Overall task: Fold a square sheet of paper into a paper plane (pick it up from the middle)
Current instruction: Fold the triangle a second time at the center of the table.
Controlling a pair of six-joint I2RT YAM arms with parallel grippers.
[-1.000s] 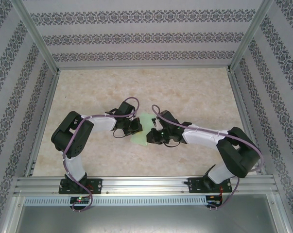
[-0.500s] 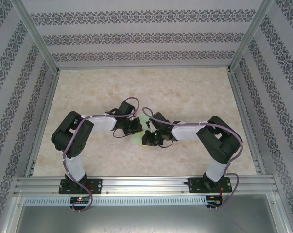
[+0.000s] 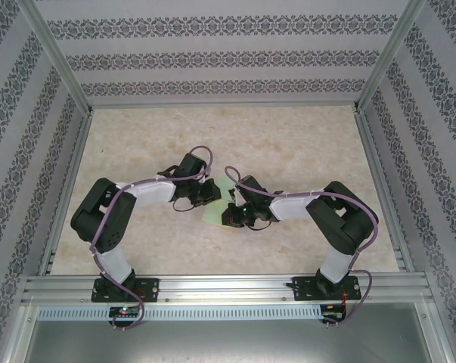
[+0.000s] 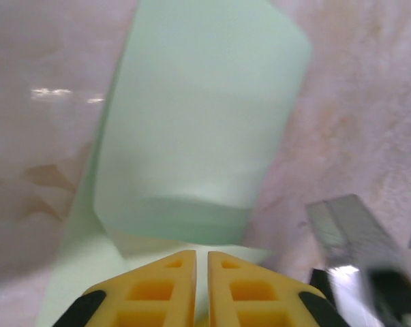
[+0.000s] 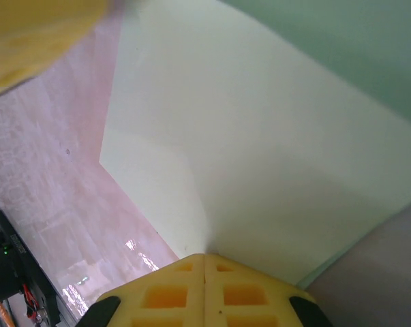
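The square sheet of paper (image 3: 214, 212), pale green, lies at the middle of the table between my two grippers. In the left wrist view the sheet (image 4: 205, 122) has a flap curled up ahead of my left gripper (image 4: 201, 253). The yellow fingers stand a narrow slit apart over the paper. My right gripper (image 5: 204, 256) is shut on the sheet (image 5: 260, 136), which puckers into a ridge running into the closed fingertips. From above, the left gripper (image 3: 212, 193) and the right gripper (image 3: 230, 214) nearly touch across the paper.
The marbled tabletop (image 3: 288, 144) stretches out behind and to both sides. Aluminium rails (image 3: 69, 174) and patterned walls box it in. A yellow blur of the left gripper's finger (image 5: 35, 41) sits close to my right gripper. Part of the right arm (image 4: 355, 245) crowds the left wrist view.
The right arm folded its elbow inward and its jaws closed on the paper. The left arm raised its gripper slightly, and its jaws parted a little.
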